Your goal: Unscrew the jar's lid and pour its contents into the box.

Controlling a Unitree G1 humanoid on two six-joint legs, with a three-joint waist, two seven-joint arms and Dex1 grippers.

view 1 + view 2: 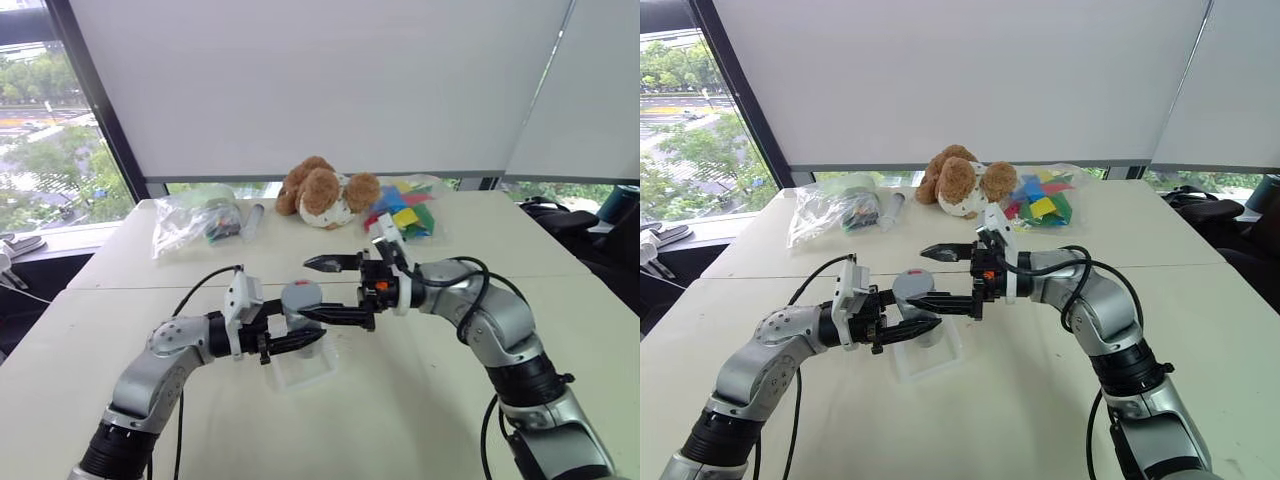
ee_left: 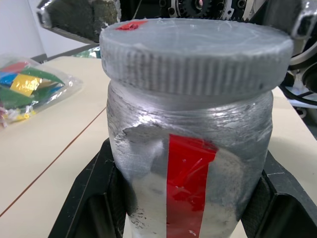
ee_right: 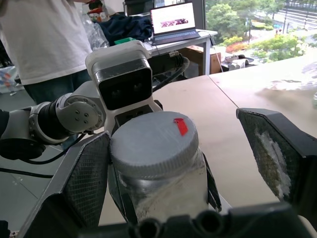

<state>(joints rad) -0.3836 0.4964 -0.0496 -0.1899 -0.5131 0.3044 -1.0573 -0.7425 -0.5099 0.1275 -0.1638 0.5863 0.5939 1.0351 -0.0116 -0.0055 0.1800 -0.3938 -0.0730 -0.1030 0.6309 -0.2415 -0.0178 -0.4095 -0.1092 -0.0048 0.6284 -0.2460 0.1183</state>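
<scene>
Gripping the lid squarely is the step in hand, as judged. The right pincer point(image 1: 328, 290) is spread wide at the centre of the left eye view, one finger above and one below the lid's level, nothing pinched. The lid point(image 3: 153, 144) is seen between its pads in the right wrist view, nearer one pad than the other, so the pincer is best centred before it is pressed together. The jar point(image 2: 190, 163) is pinched upright at its body by the left pincer point(image 1: 292, 343), just below centre of the frame. A firm hold there is needed against the twist. The box point(image 1: 305, 374) lies on the tabletop point(image 1: 400, 400) right under the jar, so little travel should be needed for pouring.
</scene>
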